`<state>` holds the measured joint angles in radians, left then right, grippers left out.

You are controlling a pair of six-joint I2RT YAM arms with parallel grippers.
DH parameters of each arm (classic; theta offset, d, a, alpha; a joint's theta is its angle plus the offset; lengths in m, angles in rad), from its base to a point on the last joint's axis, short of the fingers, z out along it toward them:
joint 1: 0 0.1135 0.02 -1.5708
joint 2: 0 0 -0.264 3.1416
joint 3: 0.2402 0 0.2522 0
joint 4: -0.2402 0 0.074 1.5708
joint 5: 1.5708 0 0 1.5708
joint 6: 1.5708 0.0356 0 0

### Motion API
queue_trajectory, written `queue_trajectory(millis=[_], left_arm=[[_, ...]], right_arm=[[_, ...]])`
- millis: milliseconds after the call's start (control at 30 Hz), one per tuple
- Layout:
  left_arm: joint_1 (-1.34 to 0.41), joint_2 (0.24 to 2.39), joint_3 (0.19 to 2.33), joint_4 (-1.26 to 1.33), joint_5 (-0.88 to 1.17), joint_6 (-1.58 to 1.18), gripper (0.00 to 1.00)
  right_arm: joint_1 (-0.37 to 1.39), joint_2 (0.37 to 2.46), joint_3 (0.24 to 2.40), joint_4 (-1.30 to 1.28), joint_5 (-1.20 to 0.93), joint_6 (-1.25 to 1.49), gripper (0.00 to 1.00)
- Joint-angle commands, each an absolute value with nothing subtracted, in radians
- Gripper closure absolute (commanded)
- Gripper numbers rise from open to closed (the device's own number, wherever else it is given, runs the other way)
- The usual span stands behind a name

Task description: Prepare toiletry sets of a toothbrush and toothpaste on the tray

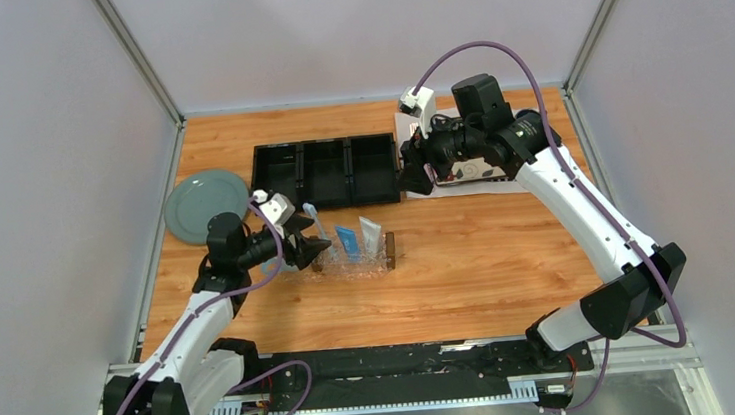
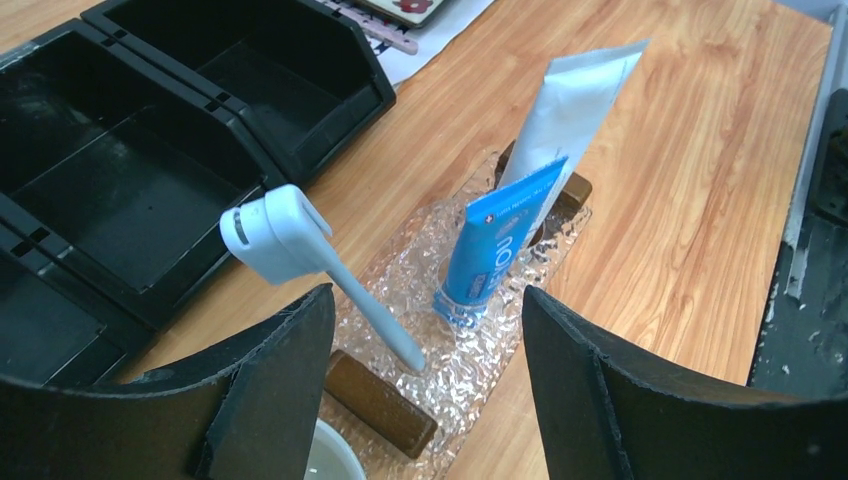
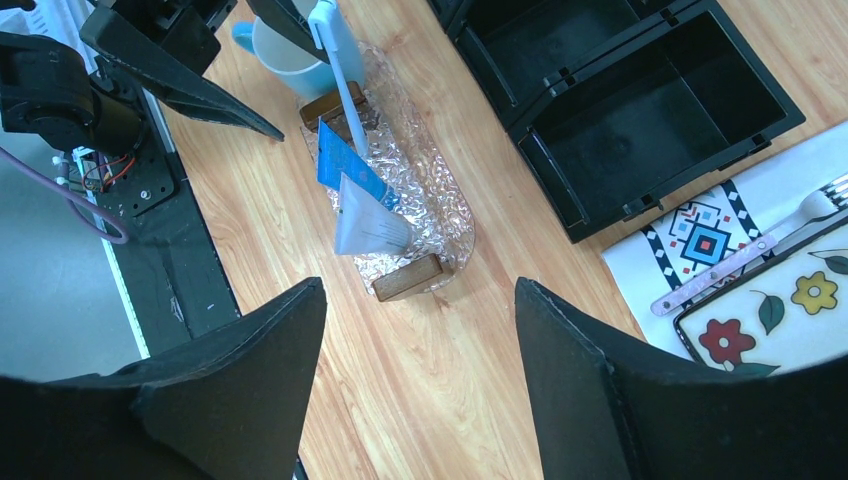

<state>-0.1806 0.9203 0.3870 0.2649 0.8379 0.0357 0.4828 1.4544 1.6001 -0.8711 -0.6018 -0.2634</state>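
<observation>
The clear textured tray [image 2: 500, 350] with brown wooden end bars lies on the table just ahead of my left gripper [image 2: 428, 295]. That gripper is open and holds nothing. The toothbrush [image 2: 285, 240] leans with its handle end on the tray and its capped head up, past my left finger. A blue toothpaste tube [image 2: 500, 245] and a white one [image 2: 575, 110] stand on the tray behind it. From above, the tray [image 1: 381, 265] holds the toothbrush [image 1: 312, 217]. My right gripper [image 1: 415, 168] hovers open and empty by the organizer, apart from the tray [image 3: 440, 215].
A black three-compartment organizer [image 1: 325, 171] sits behind the tray. A grey-green plate [image 1: 205, 204] lies at the far left. A floral plate [image 3: 780, 310] and a pink-handled utensil [image 3: 720, 270] rest on a patterned mat. A blue mug [image 3: 275, 50] stands at the tray's left end.
</observation>
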Motion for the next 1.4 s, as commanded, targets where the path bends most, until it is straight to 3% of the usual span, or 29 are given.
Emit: queue_trajectory(millis=[0, 267, 300, 367, 633, 867, 1133, 1367], left_arm=[[-0.176, 0.881, 0.448, 0.082, 0.801, 0.139, 0.24], [-0.170, 0.831, 0.511, -0.044, 0.727, 0.170, 0.23], [-0.170, 0.828, 0.531, -0.072, 0.709, 0.178, 0.23], [-0.169, 0.818, 0.560, -0.116, 0.654, 0.196, 0.23], [-0.134, 0.755, 0.765, -0.399, 0.617, 0.252, 0.23], [-0.120, 0.726, 0.932, -0.535, 0.546, 0.187, 0.23], [-0.112, 0.736, 1.018, -0.517, 0.316, 0.158, 0.19], [-0.098, 0.767, 1.051, -0.460, 0.239, 0.120, 0.14]], right_arm=[[0.479, 1.463, 1.634, -0.844, -0.603, -0.278, 0.27], [0.479, 1.460, 1.637, -0.853, -0.572, -0.278, 0.25], [0.477, 1.454, 1.634, -0.854, -0.565, -0.279, 0.17], [0.479, 1.439, 1.626, -0.854, -0.551, -0.284, 0.12], [0.479, 1.394, 1.592, -0.825, -0.493, -0.241, 0.04], [0.477, 1.310, 1.508, -0.733, -0.263, -0.170, 0.00], [0.474, 1.191, 1.433, -0.675, -0.002, -0.144, 0.00], [0.466, 1.089, 1.350, -0.601, 0.271, -0.146, 0.00]])
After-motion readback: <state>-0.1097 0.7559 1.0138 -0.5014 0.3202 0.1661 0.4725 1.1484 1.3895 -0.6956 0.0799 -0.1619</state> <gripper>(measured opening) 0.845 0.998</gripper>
